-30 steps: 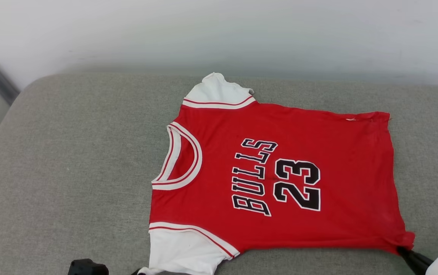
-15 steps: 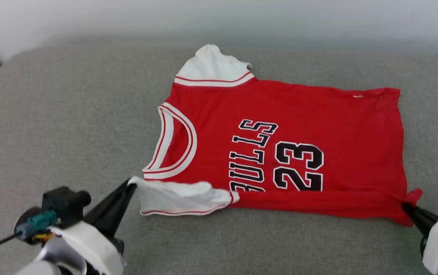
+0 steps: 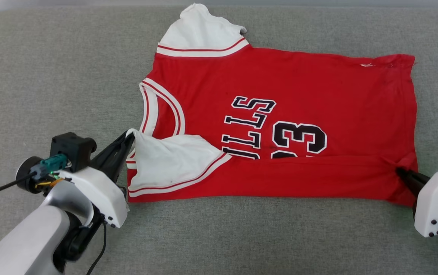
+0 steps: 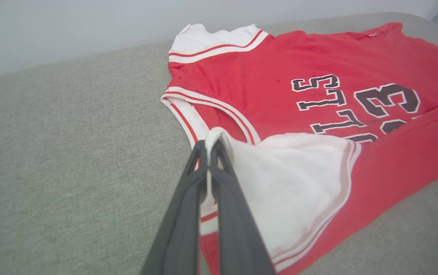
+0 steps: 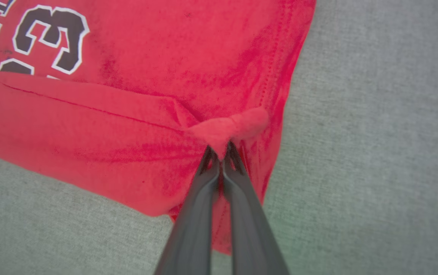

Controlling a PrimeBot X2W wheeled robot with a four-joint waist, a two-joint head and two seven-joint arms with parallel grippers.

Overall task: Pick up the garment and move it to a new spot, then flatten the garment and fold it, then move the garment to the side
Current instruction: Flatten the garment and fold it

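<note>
The garment, a red jersey with white sleeves and black chest lettering, lies on a grey cushion with its near long edge folded over its front. My left gripper is shut on the tip of the near white sleeve, which is drawn up over the red body beside the collar. In the left wrist view that gripper pinches the sleeve. My right gripper is shut on the near hem corner, and in the right wrist view it pinches a bunched red tuft of the garment.
The grey cushion spreads well beyond the jersey on the left and in front. The far white sleeve lies crumpled near the cushion's back edge. A pale wall rises behind the cushion.
The head camera has tilted down. Both grippers have carried the near sleeve and near hem corner further over the jersey, so the fold now covers more of the lettering.
</note>
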